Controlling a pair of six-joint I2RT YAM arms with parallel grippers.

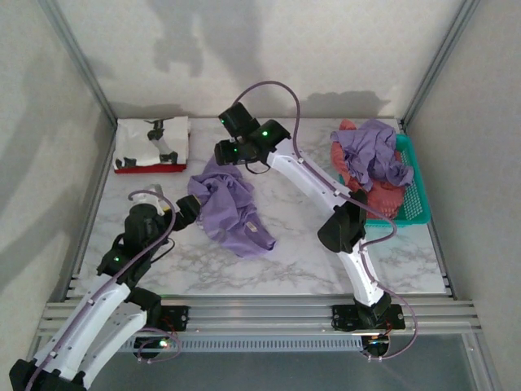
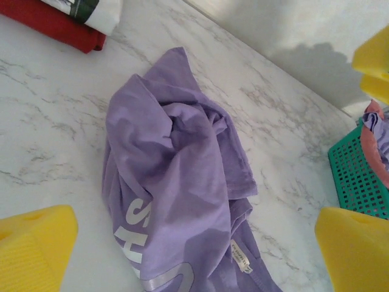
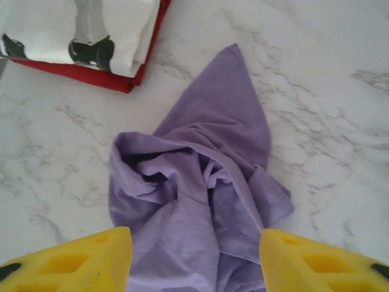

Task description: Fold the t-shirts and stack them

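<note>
One crumpled lavender t-shirt (image 1: 232, 213) lies near both end effectors (image 1: 194, 204) (image 1: 225, 152).

I see crumpled lavender-purple cloth t-shirt (image 3: 200, 201) on white marble tabletop (image 3: 340, 121). Right gripper (image 3: 194, 243) jaws spread wide, flanking it. Folded white black-print t-shirt (image 3: 79, 30) atop folded red t-shirt (image 3: 115, 80), top left.

Marble-look table (image 1: 309, 262) — pale walls (image 1: 244, 49), seemingly fabric.

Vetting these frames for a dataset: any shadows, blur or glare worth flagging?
Top external: soft arm shadows on the back wall, no glare on the marble table. Left wrist: left fingers blurred up close, lavender t-shirt sharp. Right wrist: right fingers soft-edged, white t-shirt bright, print legible.
</note>
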